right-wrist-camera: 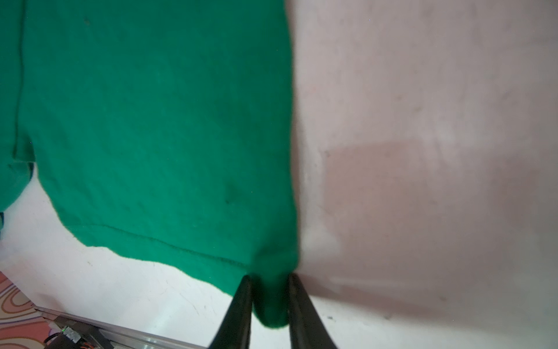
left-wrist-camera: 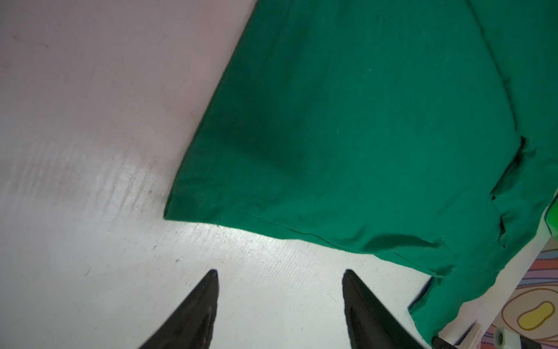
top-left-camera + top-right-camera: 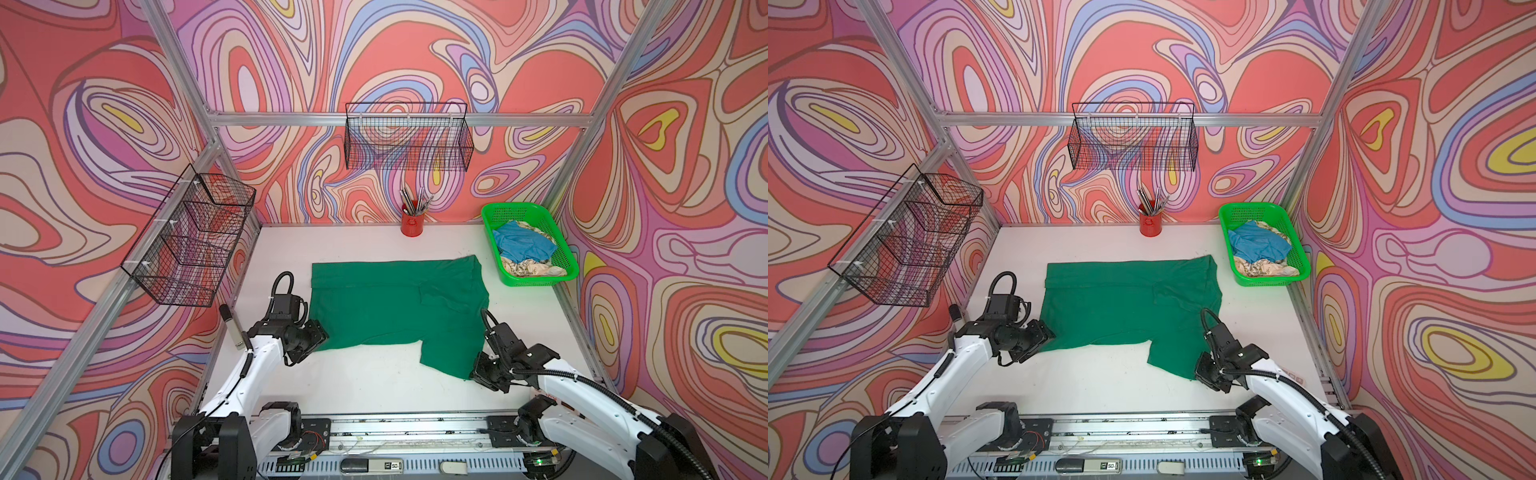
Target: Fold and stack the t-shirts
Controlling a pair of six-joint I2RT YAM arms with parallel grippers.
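Note:
The dark green t-shirt (image 3: 399, 307) (image 3: 1129, 303) lies spread on the white table (image 3: 374, 386). Its near right corner sits between the fingers of my right gripper (image 1: 268, 276) (image 3: 478, 370), which is closing on that green cloth (image 1: 151, 121). My left gripper (image 2: 279, 272) (image 3: 316, 338) is open just off the shirt's near left corner (image 2: 181, 208), with bare table between its fingers. A light blue t-shirt (image 3: 523, 243) lies crumpled on a cream patterned one (image 3: 536, 268) in the basket.
The bright green mesh basket (image 3: 515, 206) stands at the back right corner. A red cup of pens (image 3: 412, 224) is against the back wall. Black wire baskets hang on the back wall (image 3: 409, 137) and the left wall (image 3: 191, 237).

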